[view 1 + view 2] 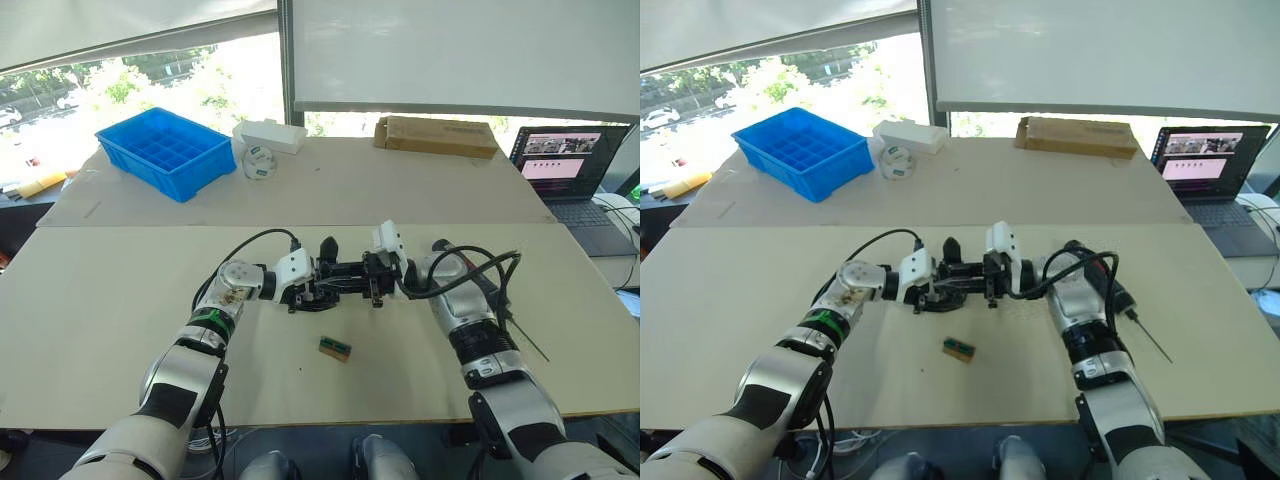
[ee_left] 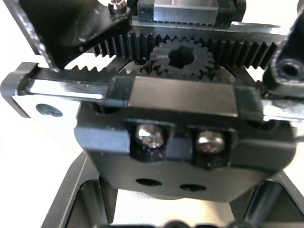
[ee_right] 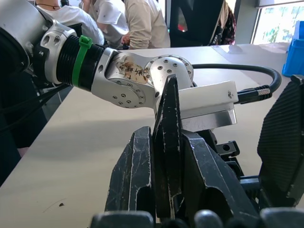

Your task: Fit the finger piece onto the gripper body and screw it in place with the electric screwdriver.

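Left claw [image 1: 318, 288] clamps the gripper body [image 1: 325, 283] mid-tabletop; right claw [image 3: 166, 190] pinches the finger piece [image 3: 167, 142], which may slip or misalign on seating.

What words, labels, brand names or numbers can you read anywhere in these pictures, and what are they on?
No text can be read in these pictures.
Laptop: its screen shows windows, too small to read.
Roll of tape: green marks, too blurred to read.
White box: no print legible.
Cardboard box: no print legible.
Small green block: no marking legible.
Gripper body: gear teeth and two screws, no lettering.
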